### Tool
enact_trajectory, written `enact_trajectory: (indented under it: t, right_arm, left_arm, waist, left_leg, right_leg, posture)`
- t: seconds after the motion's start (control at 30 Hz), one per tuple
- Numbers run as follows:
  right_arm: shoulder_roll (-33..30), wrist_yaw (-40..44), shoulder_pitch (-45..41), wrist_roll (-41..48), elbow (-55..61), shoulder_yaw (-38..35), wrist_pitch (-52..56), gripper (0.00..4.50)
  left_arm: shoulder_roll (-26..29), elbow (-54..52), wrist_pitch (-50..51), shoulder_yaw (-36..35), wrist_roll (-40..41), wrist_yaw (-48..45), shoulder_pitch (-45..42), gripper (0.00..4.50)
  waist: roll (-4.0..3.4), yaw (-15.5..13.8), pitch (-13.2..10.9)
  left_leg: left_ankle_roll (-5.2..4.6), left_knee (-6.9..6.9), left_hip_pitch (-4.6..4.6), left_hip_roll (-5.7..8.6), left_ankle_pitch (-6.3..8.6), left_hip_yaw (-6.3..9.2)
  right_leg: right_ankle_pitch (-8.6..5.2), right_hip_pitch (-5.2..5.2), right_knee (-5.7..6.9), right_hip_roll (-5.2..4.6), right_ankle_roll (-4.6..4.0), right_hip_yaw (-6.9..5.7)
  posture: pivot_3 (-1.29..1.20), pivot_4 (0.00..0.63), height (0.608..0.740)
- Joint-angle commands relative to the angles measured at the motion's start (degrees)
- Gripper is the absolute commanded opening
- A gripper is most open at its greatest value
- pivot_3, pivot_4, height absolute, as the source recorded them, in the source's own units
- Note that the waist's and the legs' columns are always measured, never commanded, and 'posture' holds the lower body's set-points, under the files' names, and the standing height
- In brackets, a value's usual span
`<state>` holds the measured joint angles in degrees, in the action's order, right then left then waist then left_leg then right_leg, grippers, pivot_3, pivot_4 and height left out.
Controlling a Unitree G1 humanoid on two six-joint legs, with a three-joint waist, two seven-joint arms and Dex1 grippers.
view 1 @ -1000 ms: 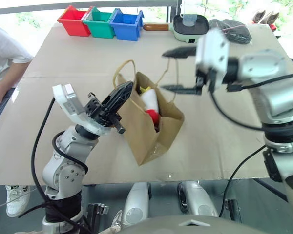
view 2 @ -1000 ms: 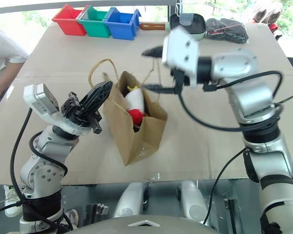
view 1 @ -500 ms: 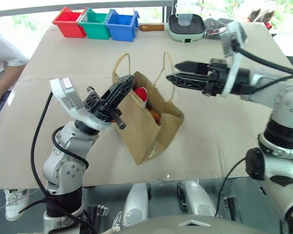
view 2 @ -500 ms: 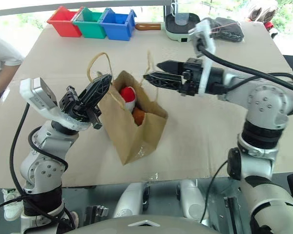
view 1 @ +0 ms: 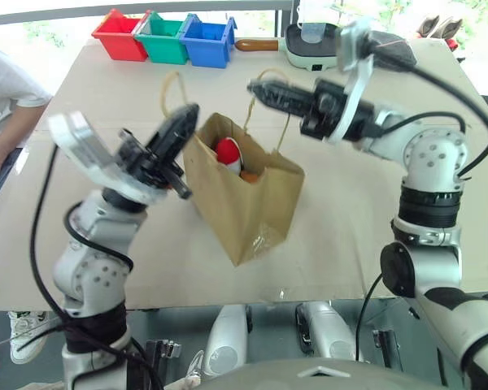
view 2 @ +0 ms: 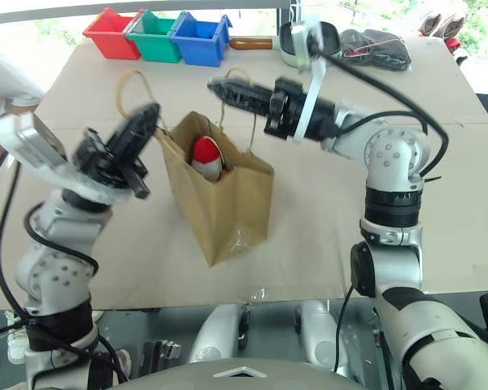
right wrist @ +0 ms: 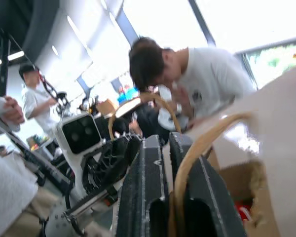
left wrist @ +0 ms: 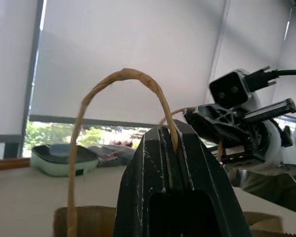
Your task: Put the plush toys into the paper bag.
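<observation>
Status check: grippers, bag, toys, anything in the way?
Left gripper shut on one bag handle, right gripper shut on the other handle. Paper bag upright, both toys inside. Nothing in the way.

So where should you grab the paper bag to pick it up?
By its two looped handles, coming from each side. They stand above the paper bag's open top, and the left hand and right hand are each shut on one.

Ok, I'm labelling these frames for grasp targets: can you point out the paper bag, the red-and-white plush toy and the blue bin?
paper bag (view 1: 244,199), left eye view, on its brown front panel.
red-and-white plush toy (view 1: 227,151), left eye view, on its red top inside the bag.
blue bin (view 1: 205,41), left eye view, on its front wall.
</observation>
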<state>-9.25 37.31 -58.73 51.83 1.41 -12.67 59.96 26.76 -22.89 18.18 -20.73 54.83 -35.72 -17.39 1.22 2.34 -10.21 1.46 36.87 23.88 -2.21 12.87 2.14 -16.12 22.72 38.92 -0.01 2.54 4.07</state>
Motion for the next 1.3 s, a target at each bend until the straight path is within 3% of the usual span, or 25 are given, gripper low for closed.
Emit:
enact_trajectory:
  t: [0.03, 0.13, 0.3, 0.47, 0.57, 0.63, 0.7, 0.73, 0.77, 0.83, 1.0, 1.07, 1.1, 1.17, 1.2, 1.3]
  right_arm:
    - [-2.1, -2.2, -5.5, 0.8, 3.1, -1.8, -3.5, 0.07]
    - [-4.1, -4.7, -6.3, -0.2, 5.6, -0.7, -3.8, 0.07]
    - [-4.9, -7.6, 0.7, -2.7, 9.8, 3.0, -4.9, 0.07]
    - [-8.8, -6.8, 11.8, -14.0, 8.2, 11.0, -11.9, 0.07]
    - [-10.9, -4.6, 14.9, -13.3, 10.3, 10.9, -11.8, 1.27]
    - [-13.1, -3.7, 16.0, -12.4, 13.4, 10.6, -10.8, 2.52]
    - [-18.0, -0.7, 17.5, -8.3, 18.8, 9.0, -6.6, 3.39]
    - [-20.2, 0.3, 18.4, -5.9, 21.1, 7.8, -4.6, 3.39]
    - [-22.1, 0.8, 19.1, -3.4, 22.8, 6.5, -2.7, 3.45]
    - [-25.5, 1.4, 20.4, 0.2, 25.5, 4.4, 0.0, 3.45]
    - [-30.3, 0.4, 23.2, 4.2, 28.1, 1.1, 2.6, 3.45]
    - [-32.1, 0.5, 27.0, -0.3, 29.2, 3.6, -0.3, 2.93]
    - [-32.3, 0.2, 28.0, -1.7, 29.2, 4.6, -1.4, 2.71]
    - [-31.7, -0.3, 30.6, -8.1, 28.7, 10.7, -6.0, 1.83]
    - [-31.5, -0.2, 31.3, -10.3, 28.5, 12.7, -7.7, 1.68]
    - [-27.3, -1.8, 31.6, -16.4, 25.3, 18.4, -12.8, 0.24]
  left_arm:
    - [1.5, 4.3, -1.4, -1.5, -0.5, -1.2, -5.0, 0.00]
    - [2.0, 11.2, -2.3, 1.1, -5.4, -3.5, -9.9, 0.00]
    - [2.5, 23.9, -5.2, 6.4, -14.8, -7.5, -16.3, 0.00]
    - [2.4, 37.4, -14.2, 13.5, -25.6, -16.3, -19.3, 0.00]
    - [1.8, 37.8, -11.6, 11.6, -21.9, -19.3, -19.1, 0.00]
    - [2.5, 36.6, -11.0, 10.7, -20.8, -21.0, -18.4, 0.00]
    - [4.2, 33.9, -8.7, 8.6, -18.1, -23.1, -16.3, 0.00]
    - [5.0, 32.0, -6.5, 7.5, -16.2, -23.7, -14.9, 0.00]
    - [5.7, 30.1, -4.4, 6.5, -14.4, -24.1, -13.6, 0.74]
    - [6.7, 26.5, -1.2, 5.4, -12.4, -23.1, -11.1, 1.37]
    - [7.8, 16.9, 6.0, 3.2, -8.7, -18.5, -4.3, 3.57]
    - [9.0, 10.8, 11.5, 4.2, -6.5, -16.8, 0.7, 4.47]
    - [9.6, 9.1, 13.8, 4.6, -5.5, -16.4, 2.1, 4.50]
    - [9.4, 5.9, 15.4, 6.3, -9.2, -10.6, 4.8, 4.50]
    - [9.2, 5.1, 15.9, 6.7, -10.1, -8.6, 5.4, 4.50]
    - [10.4, 3.6, 20.4, 8.7, -8.9, -8.4, 6.2, 4.50]
  waist:
    - [0.02, 0.0, 0.0]
    - [0.02, -0.3, 0.0]
    - [0.03, 0.0, 0.0]
    - [0.02, 0.0, 0.0]
    - [0.03, 0.1, 0.0]
    - [0.03, 0.1, 0.0]
    - [0.03, 0.1, 0.0]
    - [0.03, 0.1, 0.0]
    - [0.03, 0.1, 0.0]
    - [0.03, 0.0, 0.0]
    - [0.04, -0.1, 0.0]
    - [0.12, -0.2, 0.1]
    - [0.12, -0.1, 0.1]
    - [0.10, -0.1, 0.1]
    - [0.10, -0.1, 0.1]
    - [0.10, 0.0, 0.1]
  left_leg:
    - [0.00, -0.02, 0.00, 0.00, 0.00, -0.01]
    - [0.00, -0.03, 0.04, 0.02, 0.00, 0.00]
    - [0.00, -0.06, 0.04, 0.02, 0.00, -0.01]
    - [0.00, -0.10, 0.03, 0.02, 0.00, -0.04]
    - [0.00, -0.11, 0.16, 0.02, 0.00, -0.13]
    - [0.01, -0.08, 0.40, -0.02, -0.01, -0.08]
    - [0.01, -0.06, 0.50, -0.02, -0.01, -0.01]
    - [0.01, -0.06, 0.58, -0.03, -0.01, 0.02]
    - [0.01, -0.04, 0.67, -0.04, -0.01, 0.03]
    - [0.00, -0.02, 0.71, -0.04, -0.01, 0.04]
    - [0.00, 0.21, 0.76, -0.03, 0.00, 0.10]
    - [-0.01, 0.27, 0.78, -0.02, 0.00, 0.09]
    - [-0.01, 0.27, 0.76, -0.02, 0.00, 0.08]
    - [-0.01, 0.27, 0.76, -0.02, 0.00, 0.09]
    - [-0.01, 0.27, 0.72, -0.02, 0.00, 0.09]
    - [0.00, 0.30, 0.71, -0.04, 0.00, 0.11]
  right_leg:
    - [0.00, 0.00, -0.04, 0.00, 0.00, 0.00]
    - [0.00, 0.01, -0.05, -0.02, 0.00, -0.02]
    - [0.00, 0.01, -0.06, -0.02, 0.00, -0.01]
    - [0.00, 0.07, -0.05, -0.01, 0.00, 0.01]
    - [0.00, 0.20, -0.06, -0.04, 0.00, 0.08]
    - [0.00, 0.44, 0.02, -0.02, -0.01, 0.06]
    - [0.01, 0.54, 0.06, -0.01, -0.01, 0.00]
    - [0.01, 0.59, 0.05, -0.02, -0.01, -0.01]
    - [0.01, 0.62, 0.00, -0.03, -0.01, -0.02]
    - [0.00, 0.62, -0.04, -0.06, -0.01, -0.05]
    - [0.01, 0.60, 0.05, -0.06, 0.01, -0.10]
    - [0.01, 0.57, 0.02, -0.08, 0.02, -0.09]
    - [0.01, 0.55, 0.01, -0.08, 0.02, -0.08]
    - [0.00, 0.56, 0.03, -0.07, 0.02, -0.08]
    - [0.00, 0.56, 0.05, -0.06, 0.02, -0.07]
    - [0.00, 0.57, 0.09, 0.02, 0.02, -0.07]
  posture:
    - [0.00, 0.150, 0.740]
    - [0.00, 0.150, 0.740]
    - [0.00, 0.150, 0.740]
    - [0.00, 0.150, 0.740]
    - [0.00, 0.150, 0.740]
    - [0.00, 0.150, 0.740]
    - [0.00, 0.150, 0.740]
    - [0.00, 0.150, 0.740]
    - [0.00, 0.150, 0.740]
    - [0.00, 0.150, 0.740]
    - [0.00, 0.150, 0.740]
    - [0.00, 0.150, 0.740]
    - [0.00, 0.150, 0.740]
    - [0.00, 0.150, 0.740]
    - [0.00, 0.150, 0.740]
    - [0.00, 0.150, 0.740]
